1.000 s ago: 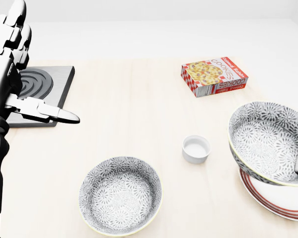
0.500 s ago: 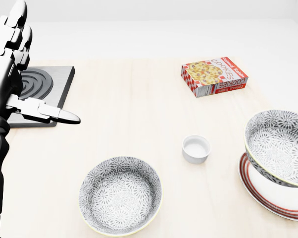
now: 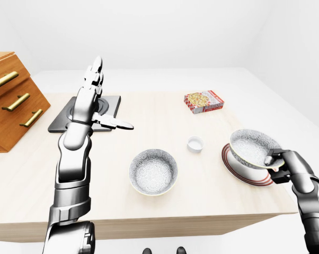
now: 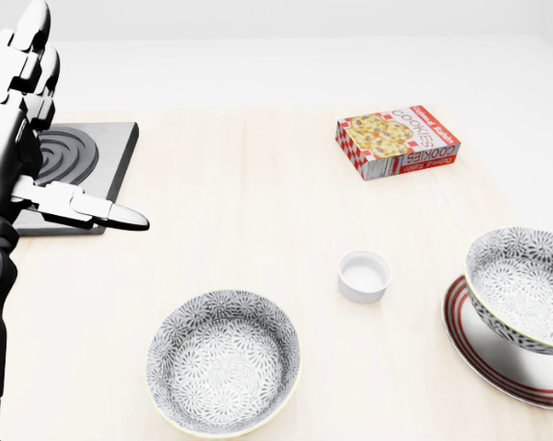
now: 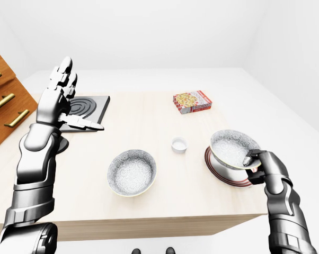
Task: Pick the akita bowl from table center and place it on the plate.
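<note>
Head view: akita bowl [image 4: 520, 287] has dropped and shifted right over the last second, and now sits low over the plate [image 4: 497, 363] at the view's right edge. I can't tell if its base is touching yet. The plate's bare rim shows left of and below the bowl, so it may be off-centre.

Right-eye view has my right hand [image 5: 257, 165] closed round the bowl's near rim. My read: placement is nearly done; what's left is to settle it flat and let go.

Left hand [image 4: 19, 138] is spread wide, empty, raised by the burner plate [image 4: 74, 165].

Second patterned bowl [image 4: 223, 363], small white cup [image 4: 364, 275] and cookie box [image 4: 398, 140] sit on the tabletop [image 4: 240, 211], all apart from the plate, nothing in the way
</note>
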Controlling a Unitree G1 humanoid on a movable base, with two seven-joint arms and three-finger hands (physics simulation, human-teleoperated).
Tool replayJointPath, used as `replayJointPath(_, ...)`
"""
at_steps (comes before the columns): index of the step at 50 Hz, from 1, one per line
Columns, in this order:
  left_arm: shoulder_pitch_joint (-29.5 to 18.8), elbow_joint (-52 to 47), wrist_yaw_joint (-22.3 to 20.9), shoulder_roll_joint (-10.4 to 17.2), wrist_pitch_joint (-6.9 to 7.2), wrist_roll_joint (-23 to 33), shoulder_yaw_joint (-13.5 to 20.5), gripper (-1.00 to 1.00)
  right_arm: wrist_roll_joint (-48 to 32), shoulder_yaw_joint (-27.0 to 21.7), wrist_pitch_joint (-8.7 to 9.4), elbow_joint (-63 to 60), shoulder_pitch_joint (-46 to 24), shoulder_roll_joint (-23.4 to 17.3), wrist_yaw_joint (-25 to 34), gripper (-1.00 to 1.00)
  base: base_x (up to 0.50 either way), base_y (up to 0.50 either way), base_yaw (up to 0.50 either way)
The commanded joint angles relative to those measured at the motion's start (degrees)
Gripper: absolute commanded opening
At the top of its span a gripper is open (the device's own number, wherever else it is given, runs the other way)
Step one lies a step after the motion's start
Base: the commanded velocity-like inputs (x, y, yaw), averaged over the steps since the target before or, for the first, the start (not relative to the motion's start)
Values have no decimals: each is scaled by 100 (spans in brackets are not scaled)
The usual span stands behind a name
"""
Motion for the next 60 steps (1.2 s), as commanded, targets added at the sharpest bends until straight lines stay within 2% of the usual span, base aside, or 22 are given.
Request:
replayJointPath(1,6,34,1,-3,0,8,-5,100,216,342,0,1040,-481,-206,-688,-100,0,0,0)
replayJointPath(19,38,79,12,-12,0,13,-5,100,211,575,0,1482,-652,-302,-963,-100,0,0,0)
replayJointPath(31,93,49,24,-33,0,28,-7,100,256,535,0,1366,-456,-263,-944,-97,0,0,0)
replayJointPath(32,96,47,23,-33,0,28,-6,100,249,538,0,1355,-456,-255,-947,-85,0,0,0)
replayJointPath(34,102,51,23,-32,0,26,-1,100,240,538,0,1318,-444,-241,-942,-40,0,0,0)
replayJointPath(35,108,56,23,-31,0,25,1,100,229,541,0,1300,-439,-233,-939,2,0,0,0)
replayJointPath(36,119,70,26,-31,0,22,7,100,202,550,0,1266,-419,-219,-938,78,0,0,0)
replayJointPath(37,129,78,26,-32,0,20,9,100,184,558,0,1213,-417,-189,-927,100,0,0,0)
replayJointPath(52,253,215,39,-17,0,-19,48,100,135,439,0,1012,-78,-134,-848,100,0,0,0)
replayJointPath(57,261,242,42,-15,0,-18,48,100,114,291,0,404,100,-21,-631,100,0,0,0)
replayJointPath(60,268,231,41,-17,0,-13,46,100,147,52,0,-448,372,105,-287,100,0,0,0)
